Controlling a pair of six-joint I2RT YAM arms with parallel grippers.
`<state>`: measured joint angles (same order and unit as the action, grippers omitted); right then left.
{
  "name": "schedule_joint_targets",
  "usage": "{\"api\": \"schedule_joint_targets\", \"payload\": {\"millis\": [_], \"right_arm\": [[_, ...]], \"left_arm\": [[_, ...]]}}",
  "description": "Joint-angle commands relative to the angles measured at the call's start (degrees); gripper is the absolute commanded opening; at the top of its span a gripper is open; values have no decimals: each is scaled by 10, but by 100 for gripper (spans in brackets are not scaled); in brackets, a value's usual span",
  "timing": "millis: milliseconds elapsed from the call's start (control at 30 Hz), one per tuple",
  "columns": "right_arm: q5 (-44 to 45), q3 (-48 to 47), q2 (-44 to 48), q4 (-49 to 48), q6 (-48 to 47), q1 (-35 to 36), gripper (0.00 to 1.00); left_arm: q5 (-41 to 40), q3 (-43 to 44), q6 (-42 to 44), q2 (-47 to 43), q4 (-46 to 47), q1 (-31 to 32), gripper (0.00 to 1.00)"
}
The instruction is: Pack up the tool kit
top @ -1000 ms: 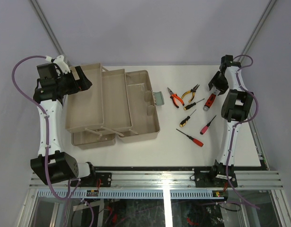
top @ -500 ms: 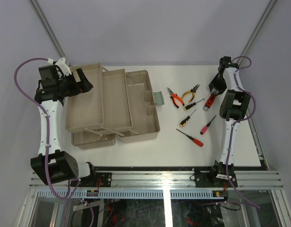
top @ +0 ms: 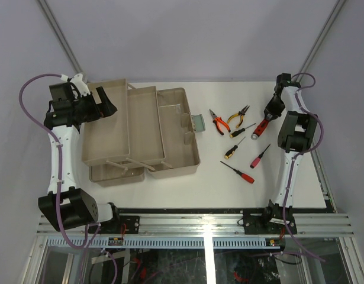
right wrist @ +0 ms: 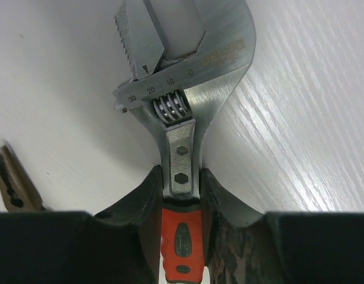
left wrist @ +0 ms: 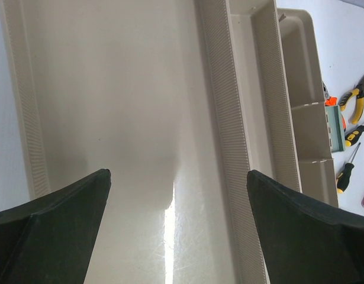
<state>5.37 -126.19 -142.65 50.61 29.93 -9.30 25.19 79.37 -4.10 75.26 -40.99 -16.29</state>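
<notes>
The tan toolbox lies opened out on the left of the table, its beige trays fanned to the left and its pale green latch facing right. My left gripper hovers open over the far-left tray, with nothing between its fingers. At the far right, my right gripper is shut on the wrench, which has a steel head and a red handle. In the right wrist view the fingers pinch the wrench where steel meets handle, over the white tabletop.
Red pliers, yellow pliers and several screwdrivers, among them a black-and-yellow one, a pink one and a red one, lie between the toolbox and the right arm. The table's right edge runs close behind the right gripper.
My right gripper's jaws have closed in onto the wrench's neck, and the wrist has shifted a little. The left gripper has stayed open over the tray, nearly still.
</notes>
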Motion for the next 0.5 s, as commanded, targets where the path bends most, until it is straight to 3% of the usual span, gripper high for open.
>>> {"api": "schedule_joint_targets", "payload": {"millis": [0,467], "right_arm": [[-13,65,16,68,-46,-1,15],[-3,113,11,153,-104,-1,18]], "left_arm": [[11,-11,10,-11,-5,-3,97],[23,-13,18,-19,-7,-3,97]]}}
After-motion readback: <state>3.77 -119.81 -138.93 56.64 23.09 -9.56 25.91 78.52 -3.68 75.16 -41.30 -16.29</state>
